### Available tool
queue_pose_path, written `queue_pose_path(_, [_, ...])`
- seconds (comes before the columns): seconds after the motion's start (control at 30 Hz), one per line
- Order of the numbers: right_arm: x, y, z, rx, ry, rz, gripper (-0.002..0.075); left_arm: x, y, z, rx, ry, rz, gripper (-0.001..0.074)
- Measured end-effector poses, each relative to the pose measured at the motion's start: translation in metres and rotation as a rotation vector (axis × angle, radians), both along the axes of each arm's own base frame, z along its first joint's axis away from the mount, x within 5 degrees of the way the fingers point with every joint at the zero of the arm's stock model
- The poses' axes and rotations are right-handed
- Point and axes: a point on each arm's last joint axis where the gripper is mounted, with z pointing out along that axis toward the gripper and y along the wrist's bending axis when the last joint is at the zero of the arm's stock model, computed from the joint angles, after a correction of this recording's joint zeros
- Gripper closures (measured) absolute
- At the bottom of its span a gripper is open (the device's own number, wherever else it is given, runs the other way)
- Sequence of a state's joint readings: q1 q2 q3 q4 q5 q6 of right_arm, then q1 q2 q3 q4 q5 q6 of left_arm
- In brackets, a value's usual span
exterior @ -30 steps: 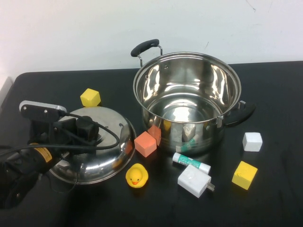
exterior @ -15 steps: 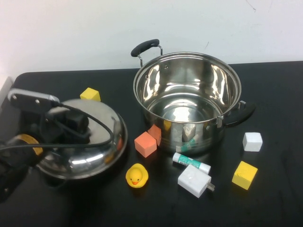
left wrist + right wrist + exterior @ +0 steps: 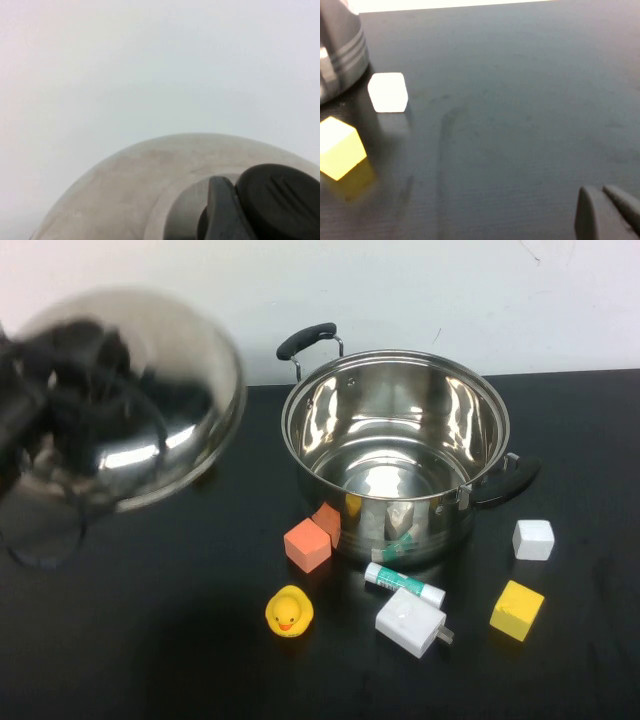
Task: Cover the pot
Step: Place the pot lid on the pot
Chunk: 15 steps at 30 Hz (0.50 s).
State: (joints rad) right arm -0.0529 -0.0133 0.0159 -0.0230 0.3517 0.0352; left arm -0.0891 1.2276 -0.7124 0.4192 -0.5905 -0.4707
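The pot [image 3: 396, 455] stands upright and uncovered on the black desk [image 3: 180, 640], toward the far side at centre-right. One black handle points to the far left, the other to the near right. Its inside shows only reflections.

The lid [image 3: 140, 400] is off the desk, up in the air at the far left, well apart from the pot and tilted with its dome facing the camera. The left gripper [image 3: 75, 370] shows only as a dark blur against the dome. In the left wrist view the lid [image 3: 165, 185] fills the lower part, with its black knob [image 3: 272, 202] at the edge. The lid hangs clear of any support, so the left jaws are closed on it at the knob.

Just beside the pot's near wall sit an orange block [image 3: 307, 544] and a glue stick [image 3: 404, 584]. Nearer the camera are a yellow rubber duck [image 3: 289, 612] and a white charger [image 3: 410, 622]. To the right lie a white block [image 3: 533, 539] and a yellow block [image 3: 517, 609], apart from each other.

The right gripper [image 3: 610, 212] is out of the high view; in its wrist view it hovers low over bare desk, the jaws narrow and holding nothing. The white block [image 3: 388, 92] and yellow block [image 3: 339, 147] lie well away from it, near the pot wall [image 3: 340, 45].
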Motion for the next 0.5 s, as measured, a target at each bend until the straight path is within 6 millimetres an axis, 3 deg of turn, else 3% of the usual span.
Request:
queue_pose_path(0.23, [0.000, 0.000, 0.000, 0.000, 0.000, 0.000, 0.0728, 0.022, -0.029, 0.049, -0.107, 0.024, -0.268, 0.0402])
queue_pose_path(0.5, [0.000, 0.000, 0.000, 0.000, 0.000, 0.000, 0.0728, 0.061, -0.106, 0.058, 0.037, 0.052, -0.432, 0.0402])
